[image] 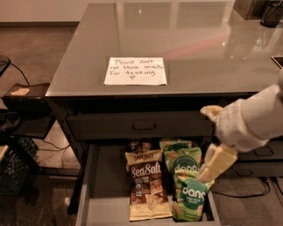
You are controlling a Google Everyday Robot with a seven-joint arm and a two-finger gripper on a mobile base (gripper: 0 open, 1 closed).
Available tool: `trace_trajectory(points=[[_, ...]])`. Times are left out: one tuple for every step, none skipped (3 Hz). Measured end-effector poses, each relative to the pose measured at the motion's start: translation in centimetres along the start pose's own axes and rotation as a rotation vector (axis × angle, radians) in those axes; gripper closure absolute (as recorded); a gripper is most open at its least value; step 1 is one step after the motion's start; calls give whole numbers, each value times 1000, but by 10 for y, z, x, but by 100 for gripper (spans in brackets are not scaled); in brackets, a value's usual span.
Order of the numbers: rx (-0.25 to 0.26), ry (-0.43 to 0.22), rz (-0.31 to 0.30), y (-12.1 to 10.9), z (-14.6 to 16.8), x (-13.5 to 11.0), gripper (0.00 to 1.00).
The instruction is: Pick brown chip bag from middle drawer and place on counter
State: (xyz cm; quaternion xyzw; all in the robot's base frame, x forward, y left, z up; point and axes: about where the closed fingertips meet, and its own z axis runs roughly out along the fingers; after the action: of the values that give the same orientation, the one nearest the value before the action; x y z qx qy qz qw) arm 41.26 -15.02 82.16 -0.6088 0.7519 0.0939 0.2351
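Note:
The brown chip bag [148,185] lies flat in the open middle drawer [106,190], near the centre, with its "Sea Salt" script facing up. The grey counter [185,35] spans the top of the cabinet. My gripper [204,143] comes in from the right on a white arm, in front of the cabinet and above the drawer's right side. Its fingers are open and hold nothing. The lower finger [216,163] hangs over a green "dang" bag [191,196], to the right of the brown chip bag and not touching it.
A second green bag [180,155] and a small dark brown bag [139,145] lie at the drawer's back. A handwritten white note [135,70] lies on the counter. The shut top drawer front [141,126] has a handle. A black crate [13,170] and cables stand at the left. Dark objects [267,9] sit at the counter's far right.

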Motion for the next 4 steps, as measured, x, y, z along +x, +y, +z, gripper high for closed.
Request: trace_trajectory(points=[[-71,-73,23,19,62,12,0],[-70,-73,23,19,62,12,0],[-59,-94,-10,22,92,21,0],[-40,-176,-133,28,203,16,0]])
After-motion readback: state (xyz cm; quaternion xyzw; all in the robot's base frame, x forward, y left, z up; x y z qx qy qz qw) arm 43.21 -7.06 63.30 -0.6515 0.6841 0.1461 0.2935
